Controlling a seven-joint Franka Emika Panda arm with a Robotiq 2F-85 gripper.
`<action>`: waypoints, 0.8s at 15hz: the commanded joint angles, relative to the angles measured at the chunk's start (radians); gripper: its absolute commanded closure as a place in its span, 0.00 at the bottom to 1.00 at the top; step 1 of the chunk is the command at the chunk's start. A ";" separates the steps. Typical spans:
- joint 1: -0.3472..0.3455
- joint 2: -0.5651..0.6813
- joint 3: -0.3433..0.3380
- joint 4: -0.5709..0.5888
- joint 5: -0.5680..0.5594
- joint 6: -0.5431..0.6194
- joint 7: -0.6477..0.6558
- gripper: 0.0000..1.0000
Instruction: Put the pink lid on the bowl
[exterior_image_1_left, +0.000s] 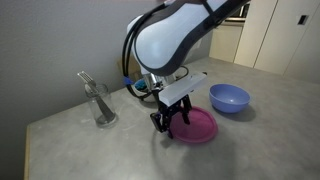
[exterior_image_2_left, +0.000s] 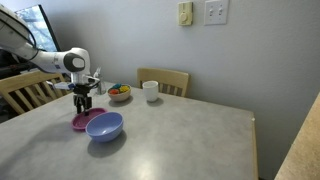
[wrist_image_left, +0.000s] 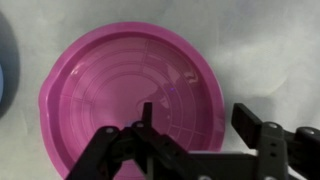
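Pink lid (exterior_image_1_left: 197, 128) (exterior_image_2_left: 80, 122) (wrist_image_left: 130, 95) lies flat on grey bench (exterior_image_2_left: 190, 140), just beside blue bowl (exterior_image_1_left: 229, 98) (exterior_image_2_left: 104, 126). Claw (exterior_image_1_left: 168, 121) (exterior_image_2_left: 83, 105) (wrist_image_left: 197, 120) closing, jaws astride the lid's rim; contact unclear. Glass (exterior_image_1_left: 98, 104) with a utensil well apart. Mug (exterior_image_2_left: 150, 91) and small white bowl (exterior_image_2_left: 119, 93) at the far edge, chair (exterior_image_2_left: 166, 79) behind.

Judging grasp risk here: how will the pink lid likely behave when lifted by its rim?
The pink lid looks thin, moulded plastic: probably light and fairly stiff. Lying flat on the table, it may slide if nudged rather than tip. Its glossy rim could slip.
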 joint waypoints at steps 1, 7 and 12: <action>0.013 0.034 -0.014 0.064 -0.020 -0.049 0.009 0.26; 0.016 0.050 -0.018 0.097 -0.029 -0.057 0.010 0.46; 0.019 0.051 -0.019 0.109 -0.035 -0.067 0.010 0.70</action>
